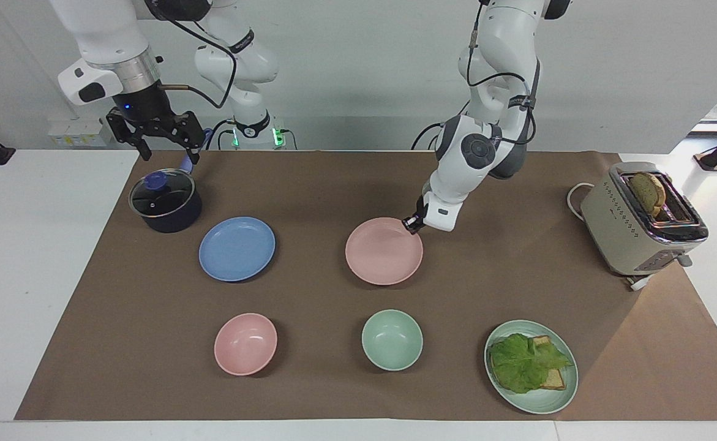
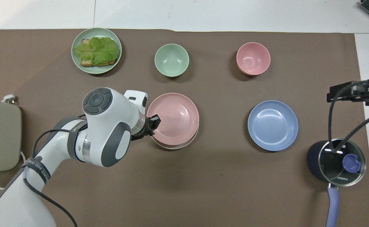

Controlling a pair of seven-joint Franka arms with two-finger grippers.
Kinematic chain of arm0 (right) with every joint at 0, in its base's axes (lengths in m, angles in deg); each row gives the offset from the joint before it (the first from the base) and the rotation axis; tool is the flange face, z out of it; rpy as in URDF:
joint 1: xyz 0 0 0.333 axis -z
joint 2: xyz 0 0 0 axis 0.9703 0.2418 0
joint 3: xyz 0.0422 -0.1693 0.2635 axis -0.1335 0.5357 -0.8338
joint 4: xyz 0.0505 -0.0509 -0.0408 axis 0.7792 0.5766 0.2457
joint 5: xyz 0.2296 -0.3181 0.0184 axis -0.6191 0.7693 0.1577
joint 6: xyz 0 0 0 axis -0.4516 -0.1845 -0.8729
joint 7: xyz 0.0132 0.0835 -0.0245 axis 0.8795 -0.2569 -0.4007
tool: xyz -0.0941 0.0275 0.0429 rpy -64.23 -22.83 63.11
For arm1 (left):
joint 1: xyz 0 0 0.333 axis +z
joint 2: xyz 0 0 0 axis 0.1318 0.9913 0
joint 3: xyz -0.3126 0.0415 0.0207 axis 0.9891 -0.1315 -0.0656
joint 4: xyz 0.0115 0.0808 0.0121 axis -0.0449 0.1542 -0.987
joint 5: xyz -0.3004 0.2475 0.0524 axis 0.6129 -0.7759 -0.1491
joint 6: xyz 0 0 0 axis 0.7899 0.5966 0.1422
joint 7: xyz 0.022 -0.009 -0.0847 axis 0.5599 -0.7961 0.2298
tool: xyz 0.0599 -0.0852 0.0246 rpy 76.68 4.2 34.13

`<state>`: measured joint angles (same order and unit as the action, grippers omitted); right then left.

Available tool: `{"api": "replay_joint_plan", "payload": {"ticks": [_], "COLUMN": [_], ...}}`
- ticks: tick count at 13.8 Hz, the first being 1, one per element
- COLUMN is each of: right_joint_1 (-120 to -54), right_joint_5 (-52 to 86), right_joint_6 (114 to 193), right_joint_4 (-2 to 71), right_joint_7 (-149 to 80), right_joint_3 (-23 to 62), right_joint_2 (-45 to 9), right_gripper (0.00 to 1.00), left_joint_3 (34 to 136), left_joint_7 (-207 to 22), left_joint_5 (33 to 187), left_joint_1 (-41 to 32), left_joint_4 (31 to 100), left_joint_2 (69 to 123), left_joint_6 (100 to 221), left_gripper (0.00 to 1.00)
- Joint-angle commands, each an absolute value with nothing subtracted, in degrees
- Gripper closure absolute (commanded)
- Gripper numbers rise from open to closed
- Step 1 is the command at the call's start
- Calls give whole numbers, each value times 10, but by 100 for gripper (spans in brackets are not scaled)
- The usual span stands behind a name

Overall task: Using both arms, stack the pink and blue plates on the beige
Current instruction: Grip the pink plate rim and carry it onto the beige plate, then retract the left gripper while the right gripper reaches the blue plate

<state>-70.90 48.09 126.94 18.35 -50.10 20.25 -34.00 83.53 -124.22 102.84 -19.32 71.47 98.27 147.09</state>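
Note:
The pink plate (image 1: pixel 384 251) (image 2: pixel 173 119) lies squarely over the beige plate (image 2: pixel 175 147), of which only a thin crescent shows in the overhead view. My left gripper (image 1: pixel 408 225) (image 2: pixel 154 121) is shut on the pink plate's rim, at the edge toward the left arm's end. I cannot tell whether the pink plate rests on the beige one or hangs just above it. The blue plate (image 1: pixel 237 248) (image 2: pixel 273 125) sits alone on the mat toward the right arm's end. My right gripper (image 1: pixel 171 153) (image 2: pixel 345 94) waits open in the air over the mat beside the pot.
A dark pot with a glass lid (image 1: pixel 165 199) (image 2: pixel 338 160) stands near the robots at the right arm's end. A pink bowl (image 1: pixel 245 343), a mint bowl (image 1: pixel 392 339) and a green plate (image 1: pixel 554 404) with a sandwich line the edge farthest from the robots. A toaster (image 1: pixel 640 220) stands at the left arm's end.

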Motion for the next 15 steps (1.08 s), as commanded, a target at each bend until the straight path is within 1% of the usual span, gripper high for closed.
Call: {"api": "replay_joint_plan", "payload": {"ticks": [1, 2, 3, 4, 6, 9, 11, 13, 15], "right_joint_1": [-700, -701, -700, -699, -697, -689, -682, -677, -663], "right_joint_5": [474, 474, 473, 473, 473, 472, 471, 449, 427], "right_joint_6": [1283, 1287, 1288, 1291, 1321, 1370, 1428, 1485, 1572], "right_joint_4": [192, 198, 201, 202, 226, 281, 343, 403, 471], "right_joint_7": [-492, -492, -491, -486, -464, -431, -425, -412, -374], "right_joint_3": [200, 200, 201, 201, 201, 201, 201, 202, 201], "right_joint_2": [-343, -343, -339, -336, -336, -334, -334, -331, -319], "right_gripper": [0, 0, 0, 0, 0, 0, 0, 0, 0], "left_joint_3": [836, 836, 835, 835, 829, 822, 821, 821, 821], "left_joint_7": [-1234, -1233, -1234, -1234, -1233, -1193, -1106, -1026, -921], "left_joint_5": [1040, 1039, 1039, 1035, 1020, 946, 942, 930, 883], "left_joint_1": [-187, -187, -189, -189, -184, -127, -78, -31, -5], "left_joint_4": [731, 731, 731, 729, 716, 674, 657, 653, 639], "left_joint_2": [965, 965, 965, 965, 963, 945, 931, 902, 877], "left_joint_6": [1454, 1453, 1451, 1441, 1406, 1338, 1309, 1302, 1289], "left_gripper": [88, 10, 0, 0, 0, 0, 0, 0, 0]}}
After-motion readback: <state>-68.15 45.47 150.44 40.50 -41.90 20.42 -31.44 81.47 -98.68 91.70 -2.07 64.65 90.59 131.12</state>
